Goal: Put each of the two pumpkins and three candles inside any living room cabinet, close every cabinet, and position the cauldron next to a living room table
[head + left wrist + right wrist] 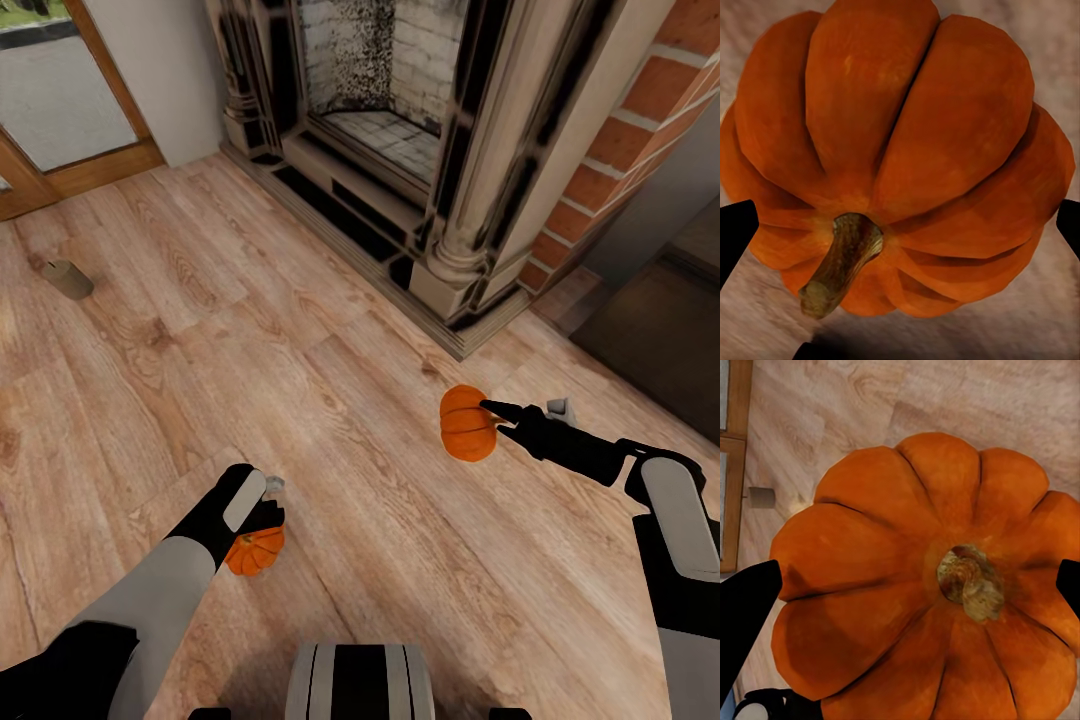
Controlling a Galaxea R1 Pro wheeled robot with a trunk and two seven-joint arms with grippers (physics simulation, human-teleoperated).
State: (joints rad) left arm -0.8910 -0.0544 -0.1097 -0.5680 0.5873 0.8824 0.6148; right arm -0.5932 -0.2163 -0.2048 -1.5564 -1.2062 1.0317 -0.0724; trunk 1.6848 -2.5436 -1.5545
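Note:
Two orange pumpkins are in hand. My left gripper is shut on one pumpkin low over the wood floor, near my base; up close this pumpkin shows its brown stem, with a black fingertip at each side. My right gripper is shut on the other pumpkin, held out in front of the fireplace; the same pumpkin sits between both fingertips. A beige candle lies on the floor far left, also seen small. The dark-brown cabinet edges in at right. Cauldron and table are out of view.
A carved stone fireplace with a raised hearth step stands straight ahead. A red brick wall runs to its right. A glass door with a wood frame is at the far left. Wood floor lies between.

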